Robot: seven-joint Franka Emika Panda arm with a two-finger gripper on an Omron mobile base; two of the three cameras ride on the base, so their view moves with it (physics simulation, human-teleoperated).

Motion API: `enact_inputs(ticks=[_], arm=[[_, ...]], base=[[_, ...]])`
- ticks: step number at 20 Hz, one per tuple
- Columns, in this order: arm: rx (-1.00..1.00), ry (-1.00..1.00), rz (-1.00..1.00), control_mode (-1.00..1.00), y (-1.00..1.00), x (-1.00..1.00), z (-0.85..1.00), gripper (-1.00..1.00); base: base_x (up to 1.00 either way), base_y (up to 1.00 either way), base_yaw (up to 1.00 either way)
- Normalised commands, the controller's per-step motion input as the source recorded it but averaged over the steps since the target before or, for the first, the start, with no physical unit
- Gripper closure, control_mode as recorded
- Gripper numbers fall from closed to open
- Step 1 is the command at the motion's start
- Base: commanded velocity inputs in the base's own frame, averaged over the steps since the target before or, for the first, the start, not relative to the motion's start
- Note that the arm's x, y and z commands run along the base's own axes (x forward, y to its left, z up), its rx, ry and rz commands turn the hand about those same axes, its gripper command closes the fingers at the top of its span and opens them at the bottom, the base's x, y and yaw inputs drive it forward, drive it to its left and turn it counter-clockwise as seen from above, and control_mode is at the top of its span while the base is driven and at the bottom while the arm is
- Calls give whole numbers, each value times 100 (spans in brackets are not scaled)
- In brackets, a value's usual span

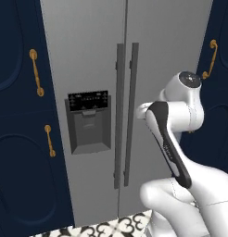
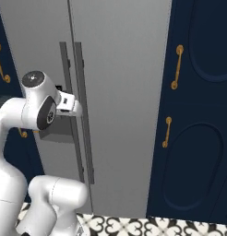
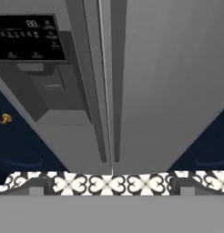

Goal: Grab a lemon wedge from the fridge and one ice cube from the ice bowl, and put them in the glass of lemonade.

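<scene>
Straight ahead of the hand stands the fridge [image 3: 168, 82], doors closed; hand's spread cannot be told.

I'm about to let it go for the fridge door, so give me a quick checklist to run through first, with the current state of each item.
1. Fridge doors both shut, nothing hanging open: ok.
2. Both long dark handles in view and unobstructed at the centre seam: ok.
3. Base facing the fridge, dispenser panel on the left door: ok.
4. Gripper open and empty: the fingertips sit wide apart with nothing between them in the hand view: ok.
5. Gripper lined up on one handle: it looks down the seam toward the patterned floor, not on a handle: not ok.
6. Lemon wedge location inside: cannot tell.
</scene>
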Motion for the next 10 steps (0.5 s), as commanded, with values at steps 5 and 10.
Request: enact_inputs(ticks=[5,10], arm=[[-10,-4,10,-100,7,68,-9,-100],[-11,1,0,-100,0,77,-6,-100]], base=[[0,0,0],[0,0,0]])
